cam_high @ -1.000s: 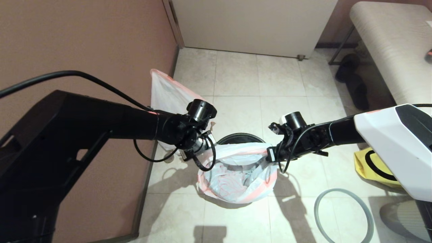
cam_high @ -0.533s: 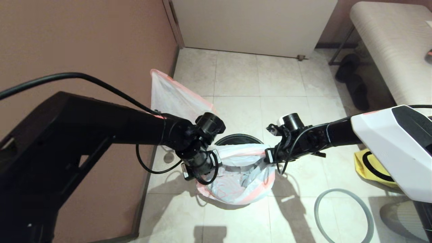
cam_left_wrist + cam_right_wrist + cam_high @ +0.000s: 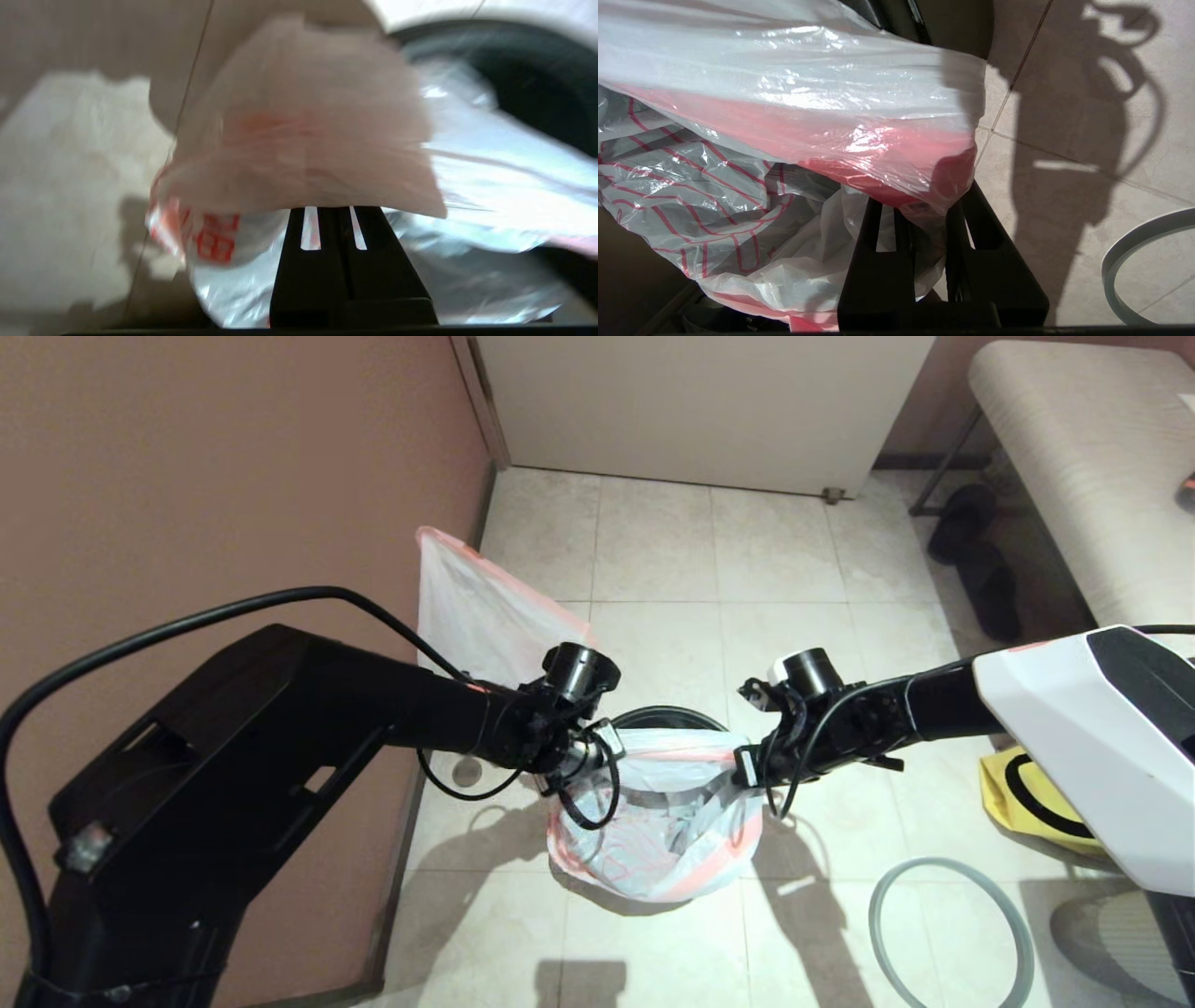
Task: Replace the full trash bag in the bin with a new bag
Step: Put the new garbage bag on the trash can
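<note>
Now the bin [image 3: 665,718] stands on the tiled floor with the new bag [image 3: 653,831] draped over its near side, mouth stretched between the two arms. Against the wall behind the left arm leans the full trash bag [image 3: 467,607], already out. Well off to the right lies the grey ring rim [image 3: 952,933]. The left gripper [image 3: 586,758] is pinched tight on the bag's left pink edge; the right gripper [image 3: 747,767] is clamped narrowly on the right edge. To seat the liner well, I judge both edges should be kept taut and level, carried over the far lip together, then lowered evenly so the thin film neither tears nor slips
</note>
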